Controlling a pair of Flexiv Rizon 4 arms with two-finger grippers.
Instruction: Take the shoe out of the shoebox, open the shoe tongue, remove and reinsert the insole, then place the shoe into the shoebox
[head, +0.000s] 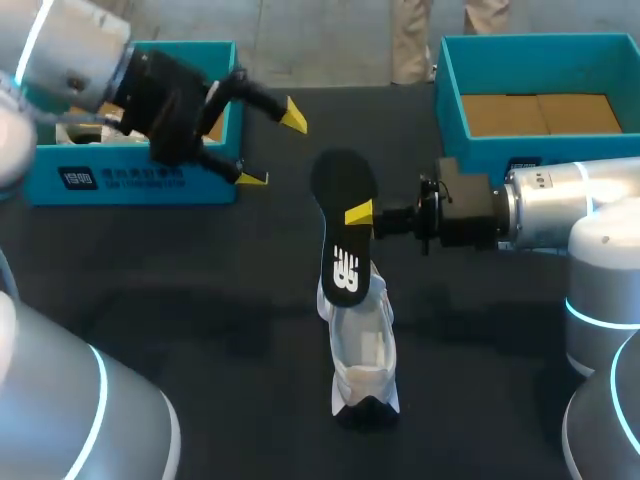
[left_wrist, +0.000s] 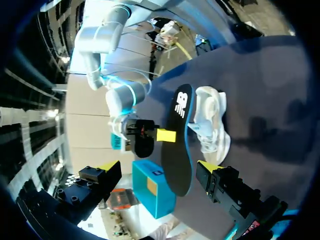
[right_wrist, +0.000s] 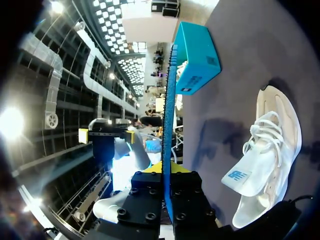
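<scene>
My right gripper (head: 360, 213) is shut on a black insole (head: 345, 235) with a white logo and holds it roughly flat above the table, its near end well above the shoe. The white shoe (head: 363, 350) lies on the black table below it, tongue folded out. In the right wrist view the insole (right_wrist: 170, 115) shows as a thin blue edge running out from between my own fingertips (right_wrist: 167, 172), with the shoe (right_wrist: 270, 165) beside it. My left gripper (head: 270, 148) stands open in the air left of the insole's far end, apart from it. From the left wrist, the insole (left_wrist: 181, 145) lies ahead between the spread fingers.
A teal shoebox (head: 130, 180) stands at the back left, behind my left gripper, with something white inside. A second teal box (head: 455, 110) with a brown cardboard floor stands at the back right, behind my right arm (head: 560, 215).
</scene>
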